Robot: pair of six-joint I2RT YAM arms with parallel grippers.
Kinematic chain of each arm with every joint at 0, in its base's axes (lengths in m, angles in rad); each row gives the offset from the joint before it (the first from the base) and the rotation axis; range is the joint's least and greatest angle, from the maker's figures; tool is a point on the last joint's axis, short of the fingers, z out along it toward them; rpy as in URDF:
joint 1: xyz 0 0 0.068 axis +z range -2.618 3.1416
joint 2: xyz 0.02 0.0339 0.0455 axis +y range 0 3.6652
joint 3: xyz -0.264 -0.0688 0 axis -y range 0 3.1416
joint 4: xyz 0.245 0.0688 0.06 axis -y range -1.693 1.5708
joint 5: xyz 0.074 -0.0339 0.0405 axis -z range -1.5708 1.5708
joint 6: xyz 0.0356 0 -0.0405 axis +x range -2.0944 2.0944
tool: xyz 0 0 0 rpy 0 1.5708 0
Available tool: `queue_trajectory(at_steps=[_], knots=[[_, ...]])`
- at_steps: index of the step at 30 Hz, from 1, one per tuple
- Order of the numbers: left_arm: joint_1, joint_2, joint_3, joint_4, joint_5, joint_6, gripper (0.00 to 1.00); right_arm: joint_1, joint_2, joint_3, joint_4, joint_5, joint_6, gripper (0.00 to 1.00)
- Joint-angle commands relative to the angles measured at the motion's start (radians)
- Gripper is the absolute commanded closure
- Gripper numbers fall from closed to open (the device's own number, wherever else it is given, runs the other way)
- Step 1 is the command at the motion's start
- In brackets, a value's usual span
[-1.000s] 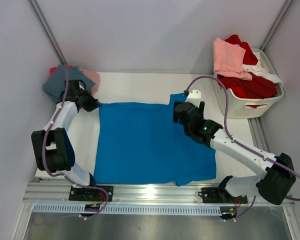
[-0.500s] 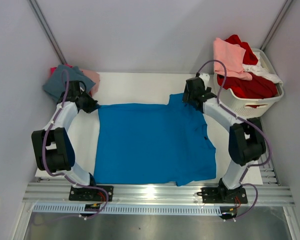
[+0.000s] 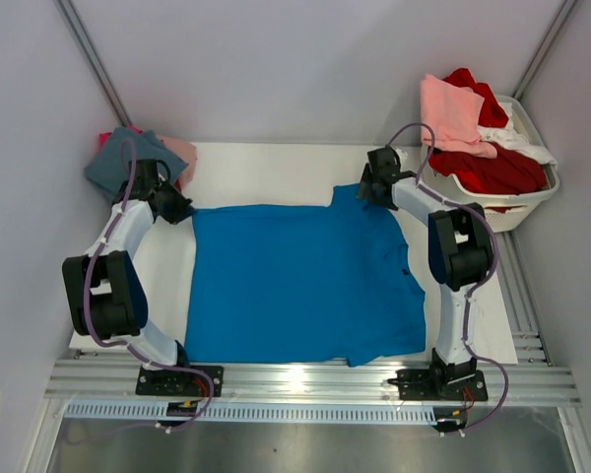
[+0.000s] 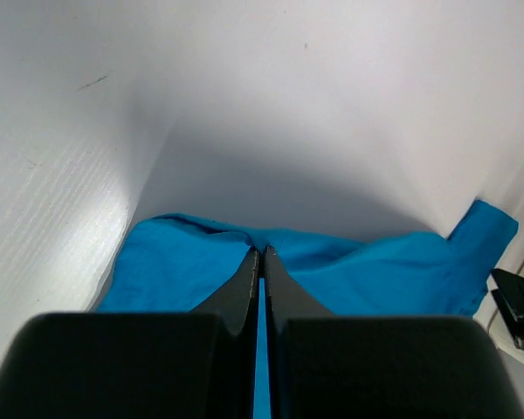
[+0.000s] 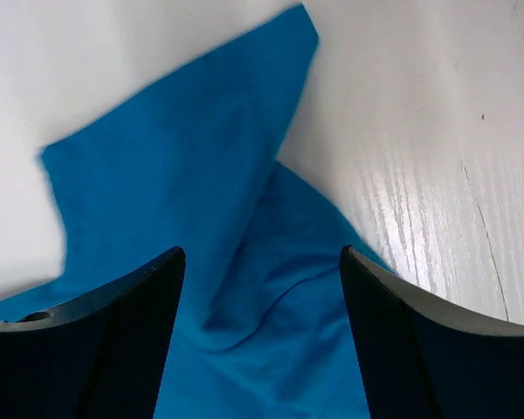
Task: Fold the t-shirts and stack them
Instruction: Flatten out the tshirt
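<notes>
The bright blue soft cloth t-shirt lies spread flat on the white counter, between the two arms. One short sleeve pokes out at its far right corner.

The left end effector sits at the far left corner and is clenched on the edge of the cloth. In the left wrist view its dark fingers are pressed together, with a thin blue strip caught between them. The right end effector is low over the sleeve and released, with its fingers wide apart and nothing held.

I judge the blue t-shirt to be light and limp, with no stiffness at all, so it will sag wherever it is not supported. It should slide easily on the smooth counter and is not fragile. The best hold is probably a small pinch at a corner or a seam (the sleeve lies partly doubled over here, so two layers may be taken by mistake).

A folded dusty teal t-shirt waits at the far left, and a white slatted plastic laundry basket at the far right holds more tees.
</notes>
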Motion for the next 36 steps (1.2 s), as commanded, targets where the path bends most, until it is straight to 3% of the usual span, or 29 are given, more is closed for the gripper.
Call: queue_trajectory(at_steps=[1,9,18,24,31,36], knots=[[0.013,-0.022,-0.009,0.014,-0.019,0.01,1.0,-0.037,0.051,0.054,-0.035,-0.068,0.052,0.25],[0.039,-0.048,-0.029,0.03,-0.014,0.006,0.99,-0.115,0.086,0.072,-0.016,-0.214,0.129,0.3],[0.208,-0.086,-0.092,0.028,-0.002,-0.037,0.99,-0.134,0.098,0.031,-0.032,-0.23,0.112,0.37],[0.21,-0.081,-0.093,0.017,-0.01,-0.037,0.99,-0.132,0.101,0.017,-0.062,-0.204,0.089,0.52],[0.191,-0.069,-0.102,0.04,0.023,-0.028,1.0,-0.126,0.034,0.005,0.005,-0.196,0.075,0.53],[0.184,-0.077,-0.109,0.037,0.012,-0.023,0.99,-0.098,0.098,0.156,-0.021,-0.237,0.064,0.52]])
